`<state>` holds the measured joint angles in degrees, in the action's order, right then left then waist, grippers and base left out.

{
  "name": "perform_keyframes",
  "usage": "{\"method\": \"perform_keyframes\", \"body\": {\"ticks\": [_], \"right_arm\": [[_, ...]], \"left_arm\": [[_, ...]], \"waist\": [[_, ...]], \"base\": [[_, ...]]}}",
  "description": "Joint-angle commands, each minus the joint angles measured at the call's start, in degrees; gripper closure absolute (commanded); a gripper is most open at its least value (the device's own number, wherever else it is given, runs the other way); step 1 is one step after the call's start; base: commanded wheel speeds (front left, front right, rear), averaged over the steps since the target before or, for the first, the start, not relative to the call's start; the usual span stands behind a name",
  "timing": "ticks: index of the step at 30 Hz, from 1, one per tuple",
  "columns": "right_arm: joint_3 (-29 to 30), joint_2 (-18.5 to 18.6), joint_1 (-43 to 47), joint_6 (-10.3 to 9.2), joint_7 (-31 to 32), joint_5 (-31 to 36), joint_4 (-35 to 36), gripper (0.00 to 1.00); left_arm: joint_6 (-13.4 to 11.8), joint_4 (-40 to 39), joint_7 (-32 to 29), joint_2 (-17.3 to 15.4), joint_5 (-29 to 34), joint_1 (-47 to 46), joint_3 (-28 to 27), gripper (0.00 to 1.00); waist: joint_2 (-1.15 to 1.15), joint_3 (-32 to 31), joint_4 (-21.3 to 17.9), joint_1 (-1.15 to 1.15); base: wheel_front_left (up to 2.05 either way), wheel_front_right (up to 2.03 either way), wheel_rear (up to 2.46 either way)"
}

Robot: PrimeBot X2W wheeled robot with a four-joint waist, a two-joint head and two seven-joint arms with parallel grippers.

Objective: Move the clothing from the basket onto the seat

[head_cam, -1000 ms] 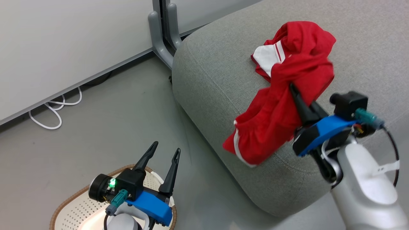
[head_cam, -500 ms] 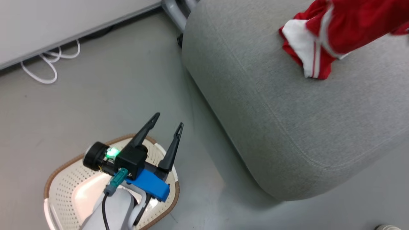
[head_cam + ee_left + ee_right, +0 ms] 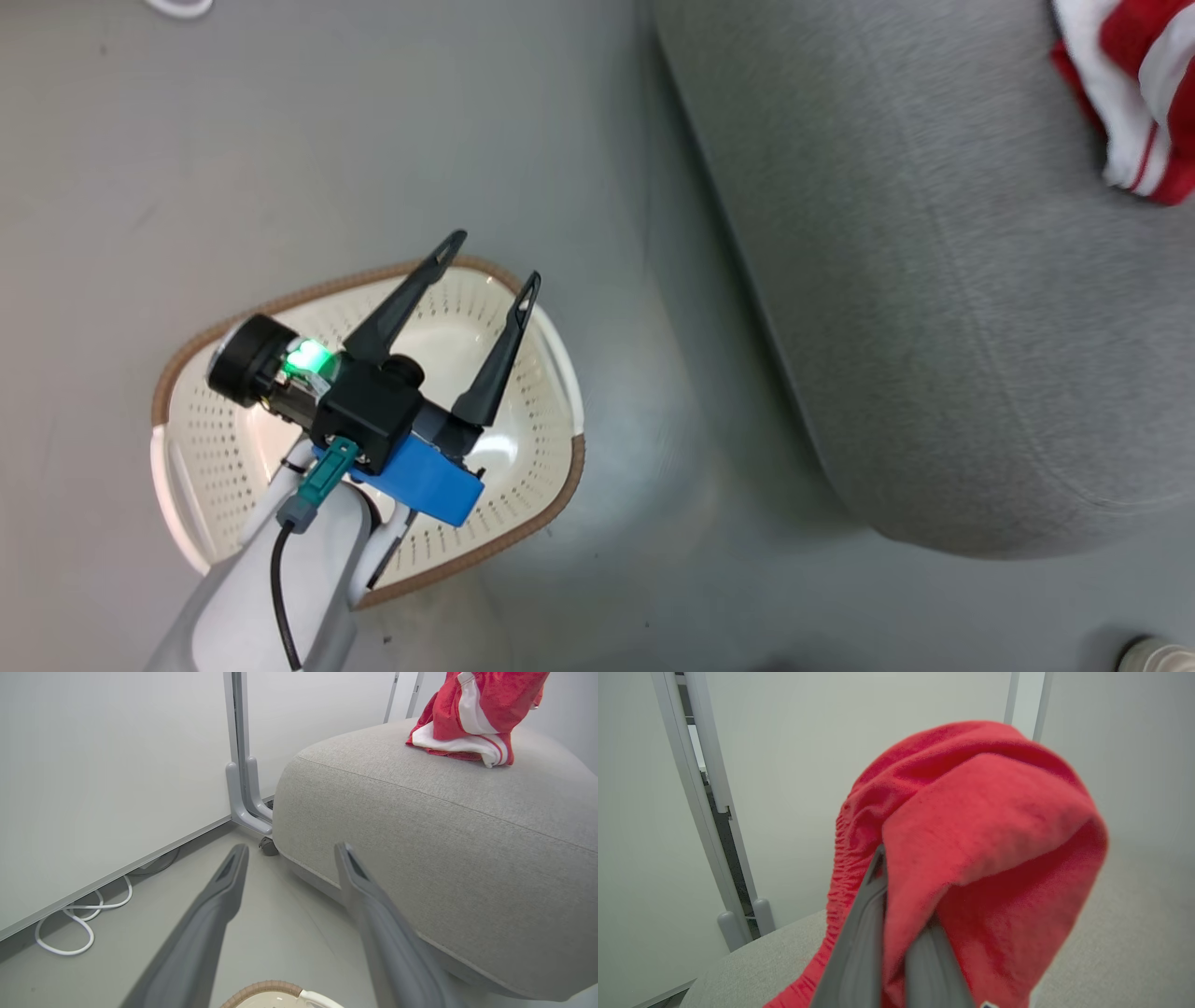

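The cream basket [image 3: 215, 448] with its brown rim stands on the floor left of the seat [image 3: 934, 280]; what shows of its perforated inside is bare. My left gripper [image 3: 496, 257] hovers over the basket, open and holding nothing; its own view has the fingers [image 3: 224, 891] spread above the basket rim [image 3: 266, 989]. Red clothing [image 3: 1139, 121] with white bands lies on the seat at the far right. In the right wrist view my right gripper [image 3: 894, 914] is shut on red clothing [image 3: 985, 826], which drapes over its fingers above the seat [image 3: 1111, 952].
A white partition on grey feet [image 3: 243, 802] stands behind the seat's left end, with a small caster [image 3: 268, 845] at its base. A white cable [image 3: 70, 933] loops on the grey floor along the wall. A pale round object [image 3: 1153, 653] sits on the floor at lower right.
The head camera has tipped down and swung, bringing the whole basket into the picture. The right gripper has carried the red clothing further onto the seat and left the head view.
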<state>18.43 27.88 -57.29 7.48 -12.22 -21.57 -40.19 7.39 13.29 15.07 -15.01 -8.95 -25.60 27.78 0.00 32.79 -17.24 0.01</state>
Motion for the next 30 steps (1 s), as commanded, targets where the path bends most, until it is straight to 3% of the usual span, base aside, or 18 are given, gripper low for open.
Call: {"method": "perform_keyframes", "body": {"ticks": [1,9,16,17,18,19,20,30], "right_arm": [[0.53,-1.44,0.85,0.03,-0.60,-0.35,-1.41,1.00],[3.15,-3.13,1.99,0.02,-2.58,0.12,-8.76,1.00],[3.22,-2.74,0.75,0.02,-2.98,1.49,-10.60,1.00],[3.07,-2.78,0.57,0.02,-3.01,1.86,-10.66,0.72],[3.04,-2.84,0.44,0.02,-3.04,2.06,-10.76,0.57],[3.08,-2.87,0.36,0.02,-3.04,2.37,-10.73,0.09],[3.13,-2.94,0.34,0.02,-3.05,2.53,-10.68,0.00],[3.07,-2.64,2.72,0.02,-3.04,2.78,-9.49,0.00]], "left_arm": [[0.12,-0.61,0.15,-0.71,0.57,-1.25,-0.20,0.00],[0.12,-2.21,0.16,-1.13,1.27,-3.40,0.74,0.00],[0.12,-1.70,0.16,-0.32,0.61,-3.91,1.43,0.00],[0.12,-1.60,0.16,-0.32,0.52,-3.90,1.43,0.00],[0.12,-1.53,0.16,-0.31,0.50,-3.89,1.39,0.00],[0.12,-1.50,0.16,-0.27,0.49,-3.87,1.33,0.00],[0.12,-1.46,0.16,-0.23,0.40,-3.85,1.28,0.00],[0.12,-0.90,0.16,0.81,-0.16,-3.44,1.57,0.00]], "waist": [[0.00,4.36,2.67,-0.01],[0.00,8.43,4.69,-0.01],[0.00,8.13,5.13,-0.01],[0.00,8.00,5.13,-0.01],[0.00,7.86,5.12,-0.01],[0.00,7.71,5.13,-0.01],[0.00,7.56,5.14,-0.01],[0.00,5.52,6.04,-0.01]], "base": [[0.00,0.00,0.00],[0.00,0.00,0.00],[0.00,0.00,0.00],[0.00,0.00,0.00],[0.00,0.00,0.00],[0.00,0.00,0.00],[0.00,0.00,0.00],[0.00,0.00,0.00]]}}
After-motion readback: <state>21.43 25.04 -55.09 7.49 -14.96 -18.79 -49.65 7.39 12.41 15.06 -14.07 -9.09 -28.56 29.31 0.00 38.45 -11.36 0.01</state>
